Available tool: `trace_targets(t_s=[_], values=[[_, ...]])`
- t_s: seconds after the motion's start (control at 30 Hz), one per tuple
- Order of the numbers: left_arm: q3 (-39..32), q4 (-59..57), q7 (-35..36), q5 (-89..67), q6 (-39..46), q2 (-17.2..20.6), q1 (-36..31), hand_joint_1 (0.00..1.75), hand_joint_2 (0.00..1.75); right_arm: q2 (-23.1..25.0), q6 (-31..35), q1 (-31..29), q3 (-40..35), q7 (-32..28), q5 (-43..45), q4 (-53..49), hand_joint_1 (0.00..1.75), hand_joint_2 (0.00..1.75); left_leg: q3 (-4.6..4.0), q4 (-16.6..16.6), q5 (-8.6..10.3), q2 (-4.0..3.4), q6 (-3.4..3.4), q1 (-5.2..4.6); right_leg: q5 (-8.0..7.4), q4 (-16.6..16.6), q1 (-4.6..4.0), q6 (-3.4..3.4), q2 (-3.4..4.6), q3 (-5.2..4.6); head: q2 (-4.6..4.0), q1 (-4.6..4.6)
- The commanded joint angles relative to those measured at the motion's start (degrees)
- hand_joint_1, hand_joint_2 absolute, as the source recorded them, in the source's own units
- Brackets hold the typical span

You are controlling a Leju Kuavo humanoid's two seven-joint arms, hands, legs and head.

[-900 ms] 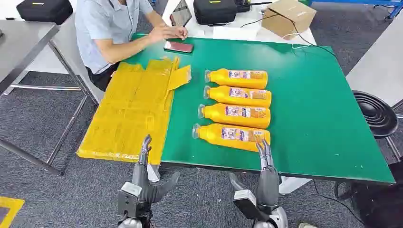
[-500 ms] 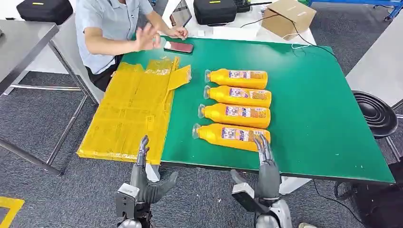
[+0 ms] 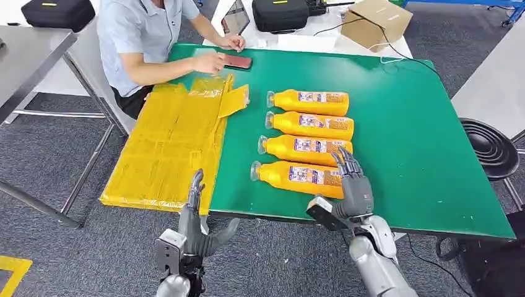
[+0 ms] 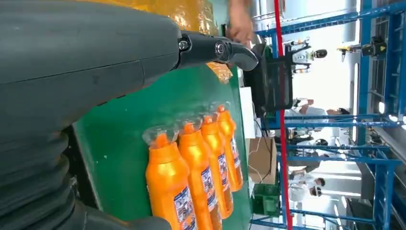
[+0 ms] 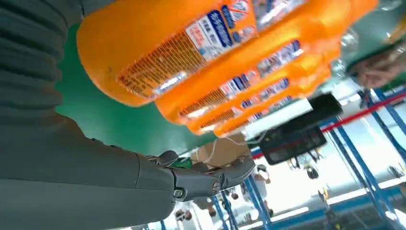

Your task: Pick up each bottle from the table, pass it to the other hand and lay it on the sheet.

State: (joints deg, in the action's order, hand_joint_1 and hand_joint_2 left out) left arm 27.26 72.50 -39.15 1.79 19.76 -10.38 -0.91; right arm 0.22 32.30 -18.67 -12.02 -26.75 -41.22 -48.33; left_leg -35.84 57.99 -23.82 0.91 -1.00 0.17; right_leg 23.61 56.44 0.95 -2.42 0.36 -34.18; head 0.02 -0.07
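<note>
Four glossy orange plastic bottles (image 3: 302, 175) with clear caps and printed labels lie side by side at centre frame on the matte green table (image 3: 421, 154); a crinkled yellow plastic sheet (image 3: 170, 148) drapes left; a seated person (image 3: 139, 37) upper left; right hand (image 3: 353, 185) spread empty over the nearest bottle's base; left hand (image 3: 195, 226) spread empty, lower left.

Seated person (image 3: 139, 37), phone (image 3: 237, 61), cardboard box (image 3: 375, 22).

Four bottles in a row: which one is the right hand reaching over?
The nearest bottle, at the row's front by the table edge; the right hand hovers open over its base end.
</note>
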Motion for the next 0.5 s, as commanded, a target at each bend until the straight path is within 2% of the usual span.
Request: trace_targets(t_s=[0.03, 0.2, 0.5], values=[[0.8, -4.5, 0.1, 0.3, -0.1, 0.6, -2.4, 0.00, 1.75, -0.9, 0.4, -4.8, -1.3, 0.2, -0.1, 10.3, 0.00, 1.75, 0.17, -0.1, -0.05, -0.05, 0.03, -0.01, 0.04, -0.1, 0.00, 0.06, -0.01, 0.17, 0.00, 0.00], [0.8, -4.4, 0.0, 0.3, -0.1, 0.6, -2.3, 0.00, 1.75, -1.0, 0.8, -4.8, -1.4, 0.3, -0.4, 10.6, 0.00, 1.75, 0.29, 0.0, -0.11, -0.11, 0.06, 0.02, 0.09, -0.1, -0.05, 0.12, -0.01, 0.30, 0.00, 0.00], [1.0, -5.3, 0.1, 0.6, -0.2, 0.3, -3.1, 0.00, 1.75, -1.0, 0.4, -6.4, -3.8, 3.9, -4.3, 17.1, 0.00, 1.75, 0.27, 0.0, -0.11, -0.12, 0.06, 0.02, 0.09, -0.1, -0.05, 0.12, 0.02, 0.27, 0.00, 0.00]])
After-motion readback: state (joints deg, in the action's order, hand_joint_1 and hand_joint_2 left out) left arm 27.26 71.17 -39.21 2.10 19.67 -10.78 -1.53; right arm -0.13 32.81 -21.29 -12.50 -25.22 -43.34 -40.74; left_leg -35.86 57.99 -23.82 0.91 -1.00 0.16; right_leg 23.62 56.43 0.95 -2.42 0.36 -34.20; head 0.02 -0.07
